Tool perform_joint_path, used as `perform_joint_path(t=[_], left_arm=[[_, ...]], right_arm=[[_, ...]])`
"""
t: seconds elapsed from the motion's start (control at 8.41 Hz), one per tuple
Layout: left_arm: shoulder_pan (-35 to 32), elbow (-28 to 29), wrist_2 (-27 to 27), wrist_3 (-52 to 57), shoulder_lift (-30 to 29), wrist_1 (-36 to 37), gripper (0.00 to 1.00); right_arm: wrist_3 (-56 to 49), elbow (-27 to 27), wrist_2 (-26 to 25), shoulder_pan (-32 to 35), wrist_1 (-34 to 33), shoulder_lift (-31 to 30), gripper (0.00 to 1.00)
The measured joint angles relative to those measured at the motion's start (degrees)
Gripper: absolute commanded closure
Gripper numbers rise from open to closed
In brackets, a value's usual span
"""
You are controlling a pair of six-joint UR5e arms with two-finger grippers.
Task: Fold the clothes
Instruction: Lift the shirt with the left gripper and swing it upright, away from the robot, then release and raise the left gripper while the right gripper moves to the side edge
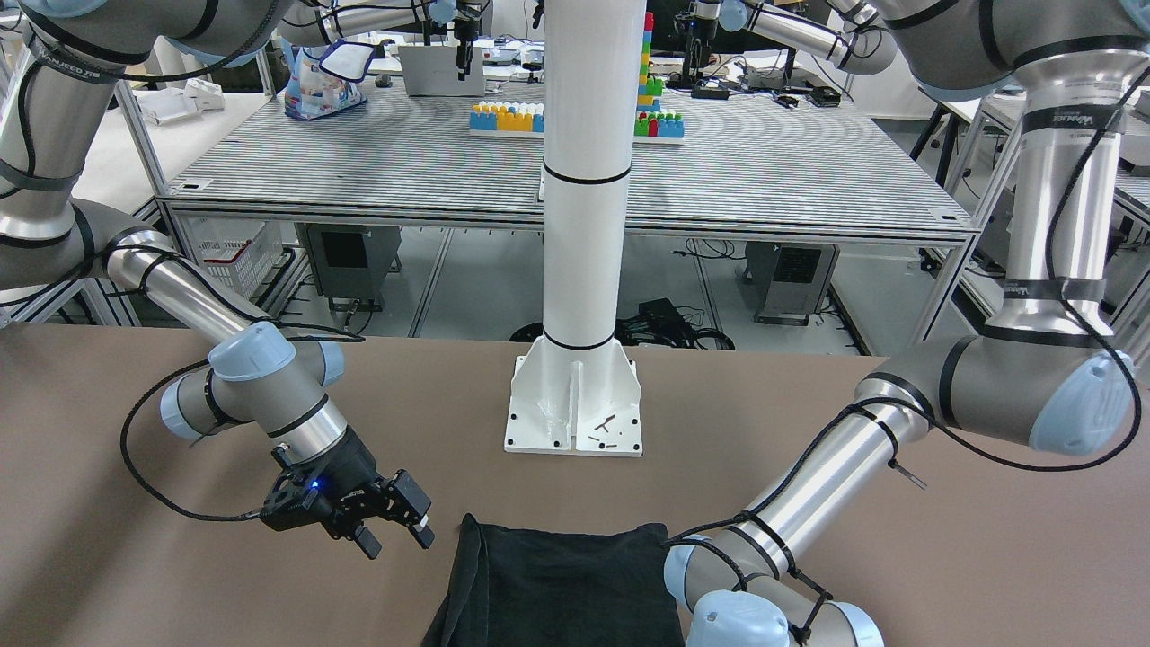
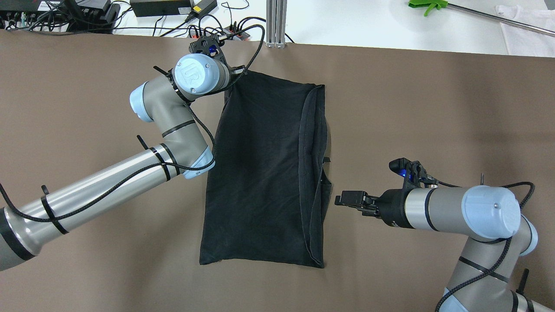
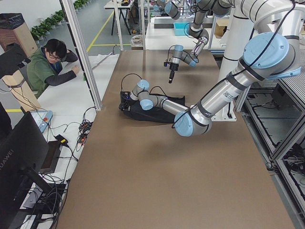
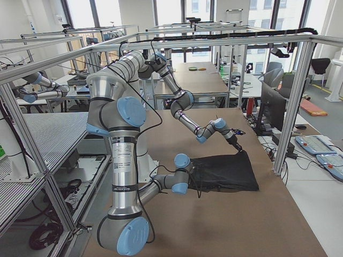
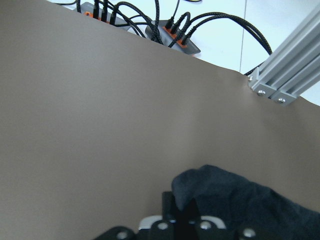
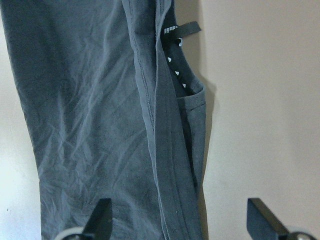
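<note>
Now, left tool (image 5: 182, 222): closed on a small bunched corner of the clothes (image 2: 260, 173), right by the far edge of the table (image 2: 412, 108).
Right tool (image 2: 347, 199): jaws wide apart, empty, hovering just beside the garment's doubled right edge, not touching it.
Clothes: mostly on the table, the held corner raised, folded lengthwise, with a narrow hemmed flap (image 6: 175, 150) stacked along the right tool's side and a tag (image 6: 182, 30) poking out.
Risk one: that pinch looks thin, so a quick lift could let the corner slip free.
Risk two: pulling from one corner alone would likely drag the whole piece askew.
Risk three: the right tool may catch only the flap's top layer and peel the fold open.
Risk four: the left arm (image 2: 173, 143) overhangs the garment's left edge, and its cable (image 2: 214, 147) could rumple it.
</note>
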Motion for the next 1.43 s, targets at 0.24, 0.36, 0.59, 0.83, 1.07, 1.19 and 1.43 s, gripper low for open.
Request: perform_joint_path(t=[0.24,0.36,0.59,0.83,1.07,1.19,1.43], left_arm=[[0.1,0.7,2.5,0.2,0.0,-0.1,0.0],[0.1,0.6,2.7,0.3,-0.2,-0.1,0.0],[-0.4,-0.2,2.0,1.5,-0.6,-0.1,0.0],[-2.4,-4.8,-3.7,3.5,1.1,0.1,0.0],[-4.6,-14.4,-10.6,4.1,7.8,0.1,0.0],[-5.3,-19.7,-13.0,4.2,11.9,0.1,0.0],[-6.7,-26.9,-16.4,4.3,17.8,0.0,0.0]], right_arm=[[0.0,0.0,-0.2,-0.1,0.0,0.0,0.05],[-0.1,0.0,-0.4,0.0,-0.1,0.1,0.05],[-0.8,0.0,-0.5,0.1,-1.6,0.5,0.05],[-7.5,0.2,-2.5,0.3,-8.9,3.1,0.05],[-15.2,0.2,-6.2,0.5,-18.8,7.0,0.05],[-17.9,0.1,-8.1,0.5,-22.5,8.8,0.05],[-21.0,0.3,-10.7,0.5,-27.3,11.2,0.06]])
